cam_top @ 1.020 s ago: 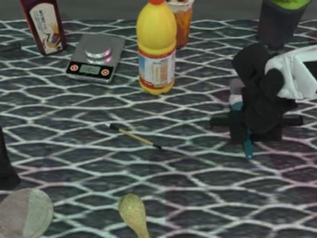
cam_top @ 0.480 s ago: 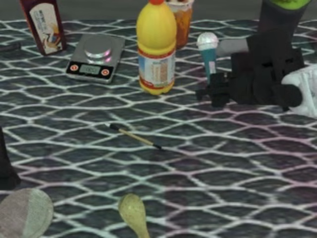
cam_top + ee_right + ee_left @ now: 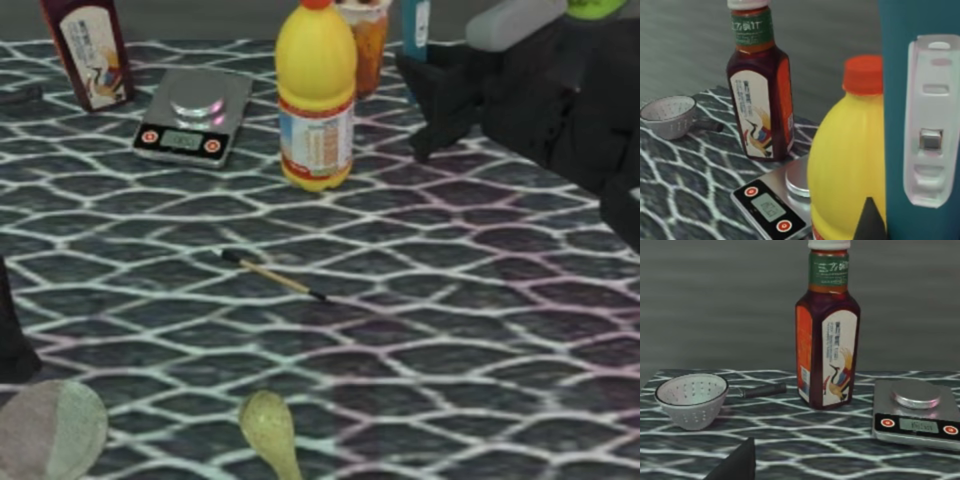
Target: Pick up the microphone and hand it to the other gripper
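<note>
The microphone shows in the top view only as a teal handle (image 3: 414, 24) at the back edge, right of the yellow bottle; its head is out of view. My right gripper (image 3: 425, 80) is shut on it, raised above the table's back right. In the right wrist view the teal handle (image 3: 897, 75) with its white strip (image 3: 932, 120) fills the side, one black fingertip (image 3: 870, 220) against it. The other gripper, my left one (image 3: 8, 335), stays at the table's left edge. One of its fingertips (image 3: 740, 460) shows in the left wrist view, open with nothing near it.
A yellow bottle (image 3: 316, 95), a silver scale (image 3: 195, 115) and a dark red bottle (image 3: 88, 50) stand along the back. A thin black-tipped stick (image 3: 272, 275) lies mid-table. A spoon (image 3: 270, 425) and a round pad (image 3: 50, 430) lie in front. A white colander (image 3: 692, 400) sits far left.
My right gripper lifted the microphone off the table at the right, turned it upright, and carried it back and up. Its head left the top view. The left arm stayed still.
</note>
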You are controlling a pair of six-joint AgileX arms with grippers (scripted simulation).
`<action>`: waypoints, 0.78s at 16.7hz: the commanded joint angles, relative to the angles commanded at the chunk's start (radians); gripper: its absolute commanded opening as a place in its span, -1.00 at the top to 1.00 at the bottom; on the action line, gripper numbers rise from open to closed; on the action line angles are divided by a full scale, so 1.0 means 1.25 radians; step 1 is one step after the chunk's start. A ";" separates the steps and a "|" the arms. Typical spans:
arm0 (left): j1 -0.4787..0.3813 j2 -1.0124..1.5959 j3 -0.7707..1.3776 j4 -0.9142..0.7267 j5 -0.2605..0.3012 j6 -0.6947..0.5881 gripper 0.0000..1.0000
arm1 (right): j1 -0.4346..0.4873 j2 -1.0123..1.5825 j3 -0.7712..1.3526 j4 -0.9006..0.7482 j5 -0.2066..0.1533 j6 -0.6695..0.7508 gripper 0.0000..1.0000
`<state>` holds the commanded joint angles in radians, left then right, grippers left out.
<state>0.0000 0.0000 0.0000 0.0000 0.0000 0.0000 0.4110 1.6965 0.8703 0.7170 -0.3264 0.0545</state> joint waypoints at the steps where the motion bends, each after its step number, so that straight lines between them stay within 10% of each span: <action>1: 0.000 0.000 0.000 0.000 0.000 0.000 -1.00 | -0.001 -0.016 -0.011 0.032 -0.011 -0.012 1.00; 9: 0.000 0.000 0.000 0.000 0.000 0.000 -1.00 | 0.003 -0.039 -0.025 0.078 -0.024 -0.027 1.00; 13: 0.000 0.000 0.000 0.000 0.000 0.000 -1.00 | 0.064 -0.047 -0.059 0.142 0.038 -0.015 1.00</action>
<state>0.0000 0.0000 0.0000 0.0000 0.0000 0.0000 0.4915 1.6379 0.7965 0.8942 -0.2793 0.0356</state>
